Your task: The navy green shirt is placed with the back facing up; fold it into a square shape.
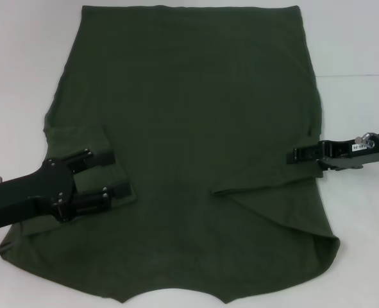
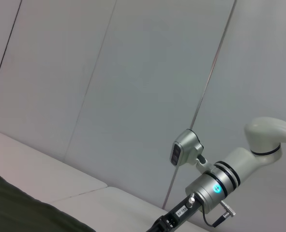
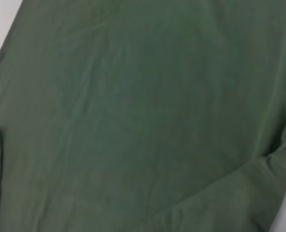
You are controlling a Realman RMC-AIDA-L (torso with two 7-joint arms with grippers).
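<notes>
We see navy green shirt flat on worktop; left gripper spread over folded sleeve near left edge; right gripper at right hem, grip unclear.

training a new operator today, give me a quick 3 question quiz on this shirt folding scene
1. True or false: both sleeves of the navy green shirt are already folded inward over the body.
2. Which hand lies over the shirt with its fingers spread: A) left hand B) right hand C) neither?
3. Fill in: the right hand sits at the shirt's ____ edge, about halfway along it.

Key
1. True: a folded flap shows on each side.
2. A: the left hand's two fingers are apart over the folded sleeve.
3. Right.
</notes>
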